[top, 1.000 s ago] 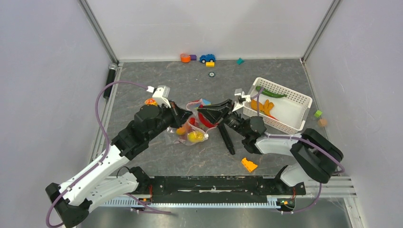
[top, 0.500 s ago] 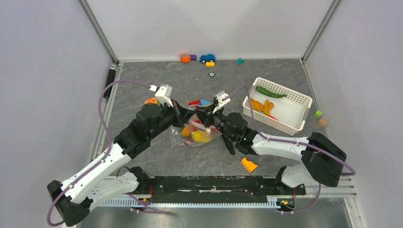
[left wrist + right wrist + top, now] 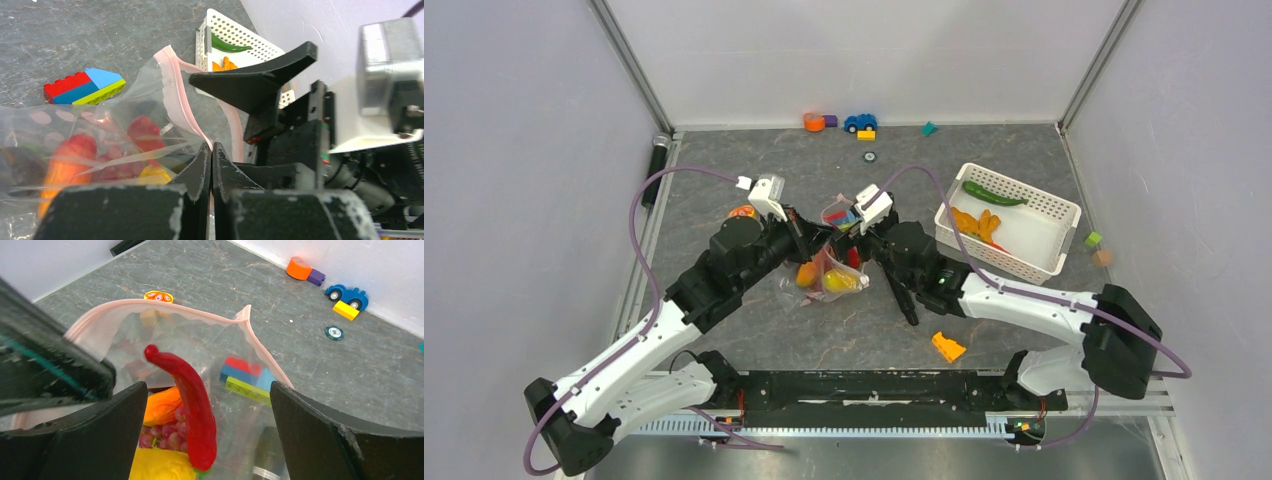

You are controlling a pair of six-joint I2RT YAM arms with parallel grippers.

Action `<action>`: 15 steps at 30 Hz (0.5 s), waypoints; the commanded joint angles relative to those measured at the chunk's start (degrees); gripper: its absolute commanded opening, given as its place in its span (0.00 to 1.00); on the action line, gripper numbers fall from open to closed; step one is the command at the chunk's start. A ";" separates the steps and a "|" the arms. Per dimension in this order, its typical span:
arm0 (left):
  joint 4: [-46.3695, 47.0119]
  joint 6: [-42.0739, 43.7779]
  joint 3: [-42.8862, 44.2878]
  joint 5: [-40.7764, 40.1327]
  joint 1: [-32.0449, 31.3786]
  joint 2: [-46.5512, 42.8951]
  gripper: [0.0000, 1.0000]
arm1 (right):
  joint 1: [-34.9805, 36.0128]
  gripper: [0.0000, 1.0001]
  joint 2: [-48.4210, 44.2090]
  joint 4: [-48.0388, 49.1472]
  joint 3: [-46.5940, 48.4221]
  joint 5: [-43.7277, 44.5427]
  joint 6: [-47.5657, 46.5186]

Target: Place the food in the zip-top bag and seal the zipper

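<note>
The zip-top bag [image 3: 832, 272] lies mid-table, mouth held up. My left gripper [image 3: 211, 150] is shut on its rim, right at the pink zipper [image 3: 172, 85]; in the top view this gripper [image 3: 814, 240] is at the bag's left edge. My right gripper [image 3: 208, 385] stands open over the mouth, and its fingers [image 3: 320, 435] touch nothing. A red chili [image 3: 186, 400] stands loose in the bag between them. Under it lie an orange piece [image 3: 161, 409], purple grapes [image 3: 167, 436] and a yellow piece [image 3: 159, 467]. The zipper [image 3: 165, 305] gapes open.
A white basket [image 3: 1044, 205] at the right holds a green pepper [image 3: 994, 195] and orange carrots [image 3: 976, 225]. Coloured bricks [image 3: 82, 86] lie behind the bag. An orange wedge [image 3: 947, 346] and a black stick [image 3: 901, 295] lie near the front. Small toys [image 3: 860, 122] line the back wall.
My right arm moved down a little at the bag mouth with the red chili, then opened and let it drop inside. The left gripper kept its hold.
</note>
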 commanded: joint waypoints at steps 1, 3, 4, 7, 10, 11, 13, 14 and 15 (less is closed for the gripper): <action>4.37 -0.80 -0.06 -1.09 -0.04 -1.37 0.02 | -0.01 0.98 -6.24 -5.04 2.11 -0.30 -5.02; 4.32 -0.68 -0.33 -1.40 -0.04 -1.49 0.02 | -0.61 0.98 -8.35 -6.02 1.10 0.70 -4.84; 4.31 -0.69 -0.35 -1.59 -0.04 -1.52 0.02 | -1.07 0.98 -9.09 -7.23 1.03 1.37 -4.44; 4.61 -0.31 -0.19 -1.89 -0.04 -1.60 0.02 | -3.89 0.98 -10.84 -11.95 0.84 3.83 -1.02; 5.35 0.06 0.23 -1.69 -0.04 -1.12 0.02 | -7.93 0.98 -11.97 -14.26 -0.06 1.18 4.72; 5.41 0.14 0.56 -1.42 -0.04 -0.88 0.02 | -9.26 0.98 -12.01 -14.31 -0.52 -1.69 6.31; 5.69 0.14 0.92 -0.83 -0.04 -0.35 0.02 | -10.35 0.98 -11.31 -15.16 -0.46 -6.61 7.97; 6.00 0.17 0.97 -0.56 -0.04 -0.09 0.02 | -10.38 0.98 -10.77 -15.93 -0.17 -9.42 8.01; 6.13 0.13 1.06 -0.49 -0.02 0.05 0.02 | -10.36 0.97 -9.91 -16.42 0.02 -11.52 8.00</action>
